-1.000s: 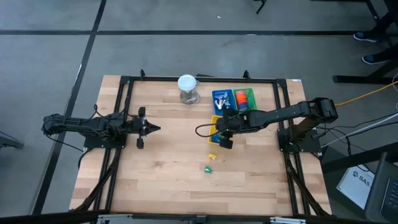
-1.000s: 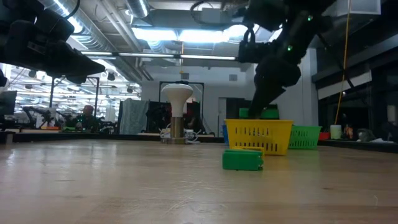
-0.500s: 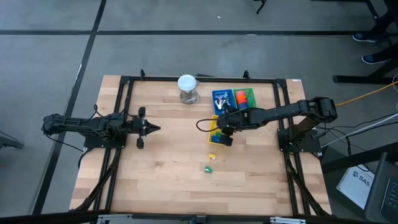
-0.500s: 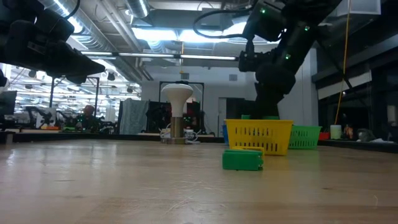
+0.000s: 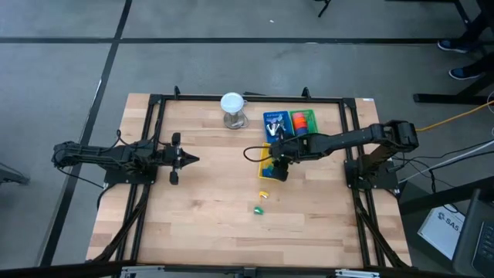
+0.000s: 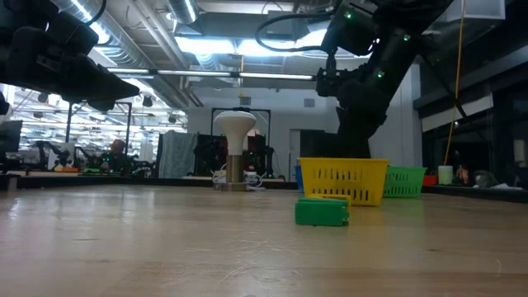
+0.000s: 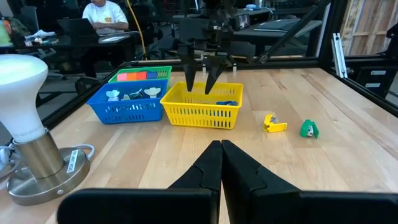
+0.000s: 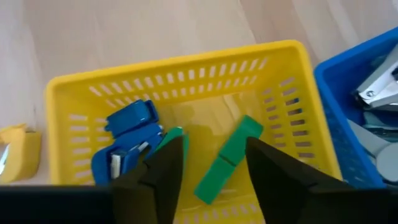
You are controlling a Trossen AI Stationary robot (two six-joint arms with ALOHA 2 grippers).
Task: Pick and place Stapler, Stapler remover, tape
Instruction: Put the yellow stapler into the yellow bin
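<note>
My right gripper (image 8: 214, 165) stands open above the yellow basket (image 5: 267, 161), its fingers pointing down on either side of a green stapler (image 8: 227, 160). That stapler lies on the basket floor beside a blue stapler (image 8: 129, 138). A yellow stapler (image 5: 264, 194) and another green one (image 5: 258, 208) lie on the table nearer the front. Grey staple removers (image 7: 127, 94) fill the blue basket (image 5: 276, 123). Orange and red tape pieces (image 5: 303, 120) sit in the green basket (image 7: 163, 71). My left gripper (image 5: 194, 159) waits shut at the table's left.
A white lamp on a metal base (image 5: 232, 108) stands at the far edge, left of the baskets. The three baskets sit close together at the far right. Bare wood stretches between the two arms and along the near edge. A person (image 7: 106, 12) sits beyond the table.
My right gripper has shifted slightly toward the far edge, further over the yellow basket, rolled a little, and opened; in the low view its fingers stand wider than a second ago.
</note>
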